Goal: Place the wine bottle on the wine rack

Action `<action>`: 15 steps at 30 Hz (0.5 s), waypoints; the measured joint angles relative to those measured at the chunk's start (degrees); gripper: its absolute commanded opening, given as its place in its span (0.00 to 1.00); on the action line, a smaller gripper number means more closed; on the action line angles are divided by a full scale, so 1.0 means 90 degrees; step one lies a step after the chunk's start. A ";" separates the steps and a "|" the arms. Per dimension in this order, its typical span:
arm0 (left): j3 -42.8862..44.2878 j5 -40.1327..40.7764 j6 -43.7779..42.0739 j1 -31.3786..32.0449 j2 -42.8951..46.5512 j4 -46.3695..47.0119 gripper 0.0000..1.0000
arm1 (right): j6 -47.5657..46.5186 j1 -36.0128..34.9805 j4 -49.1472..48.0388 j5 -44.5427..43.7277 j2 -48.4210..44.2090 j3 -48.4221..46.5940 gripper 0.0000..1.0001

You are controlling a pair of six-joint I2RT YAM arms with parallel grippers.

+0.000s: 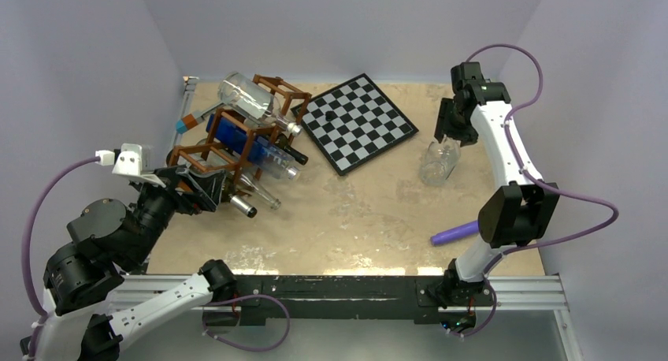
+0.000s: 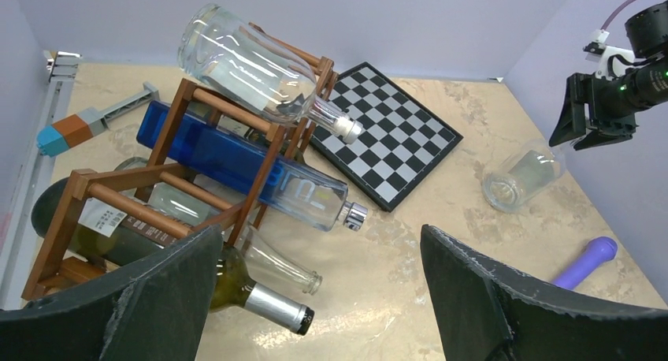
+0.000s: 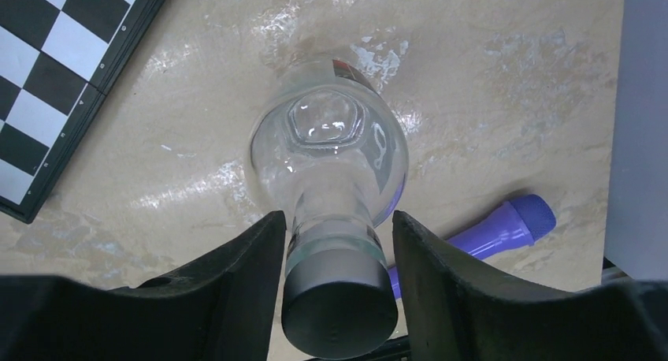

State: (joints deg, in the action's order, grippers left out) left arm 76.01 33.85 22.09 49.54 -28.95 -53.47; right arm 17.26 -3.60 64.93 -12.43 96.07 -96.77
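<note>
1. Nearest the right wrist camera is the dark round cap (image 3: pixel 339 318) of the clear, squat glass wine bottle (image 3: pixel 327 140). The right fingers (image 3: pixel 339 227) stand on either side of the neck just below it. They are very close to the glass, but I cannot tell whether they pinch it yet.
2. The bottle is on the beige marbled counter (image 1: pixel 354 219) towards its right edge. It seems to rest on its base, perhaps tilted.
3. My judgement on handling: the bottle is stiff, breakable and smooth, so it is likely to slip. It looks empty, so most of the weight should sit in the thick base. The body looks too wide to grip, so the neck under the cap is the sensible hold.
4. A purple plastic cylinder (image 1: pixel 454 233) lies nearer the front edge, and a black-and-white checkerboard (image 1: pixel 358 123) lies left of the bottle.
5. The reddish-brown wooden lattice wine rack (image 2: pixel 138 209) sits askew at the far-left corner, well apart from the bottle. It already carries a blue bottle (image 2: pixel 228 158) and other bottles.
6. The left fingers (image 2: pixel 319 235) are spread wide and empty, just beside the rack.
</note>
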 measured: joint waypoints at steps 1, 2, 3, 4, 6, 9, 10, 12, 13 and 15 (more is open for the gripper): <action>-0.0002 0.0010 0.0002 -0.0002 0.0005 -0.0010 0.99 | 0.0010 0.0007 0.0000 0.0002 0.0000 -0.0012 0.48; -0.0002 0.0027 0.0002 0.0000 0.0007 -0.0027 0.99 | 0.0012 0.0022 0.0002 0.0002 0.0000 -0.0027 0.41; -0.0005 0.0041 0.0002 -0.0002 0.0007 -0.0034 0.99 | 0.0017 0.0022 0.0000 0.0017 0.0000 -0.0034 0.33; -0.0010 0.0053 0.0002 0.0000 0.0007 -0.0036 0.99 | 0.0022 0.0024 -0.0002 0.0046 -0.0002 -0.0034 0.26; -0.0024 0.0070 0.0002 0.0000 0.0007 -0.0046 0.99 | 0.0041 0.0027 0.0005 0.0141 -0.0015 -0.0036 0.08; -0.0068 0.0080 0.0002 0.0000 0.0007 -0.0051 0.99 | 0.0024 0.0032 0.0022 0.0204 -0.0015 -0.0041 0.00; -0.0075 0.0078 0.0002 0.0000 0.0007 -0.0058 0.99 | 0.0022 0.0032 0.0029 0.0219 -0.0015 -0.0044 0.00; -0.0095 0.0075 0.0005 -0.0002 0.0007 -0.0070 0.99 | 0.0015 0.0034 0.0053 0.0265 -0.0029 -0.0046 0.00; -0.0102 0.0073 0.0005 -0.0002 0.0007 -0.0070 0.99 | 0.0012 0.0039 0.0085 0.0345 -0.0051 -0.0046 0.00; -0.0102 0.0068 0.0007 0.0000 0.0005 -0.0070 0.99 | 0.0034 0.0039 0.0202 0.0566 -0.0114 -0.0041 0.00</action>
State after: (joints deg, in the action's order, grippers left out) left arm 75.09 34.46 22.15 49.54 -28.91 -54.11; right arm 17.56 -3.25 66.74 -7.33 95.04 -97.14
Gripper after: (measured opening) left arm 0.993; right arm 0.404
